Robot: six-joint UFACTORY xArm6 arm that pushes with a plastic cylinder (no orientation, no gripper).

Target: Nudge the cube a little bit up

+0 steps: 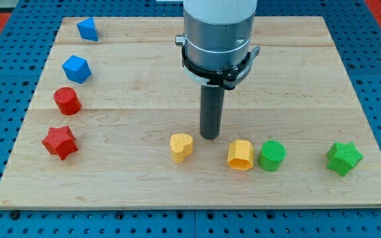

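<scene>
My tip [210,137], a bare rod with no jaws, sits just above-right of the yellow plastic heart block [181,147], left of the yellow plastic hexagonal block [240,155].

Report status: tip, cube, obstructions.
My tip down between yellow heart and yellow block, touching neither. Blue cube far off, view's top left. Blue triangle close above cube.

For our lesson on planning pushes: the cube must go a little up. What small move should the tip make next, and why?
Probably slide my tip toward the view's left. It stands between the yellow heart and the other yellow block, far from the blue cube; it must get below the cube, above the red cylinder, to push up.
</scene>
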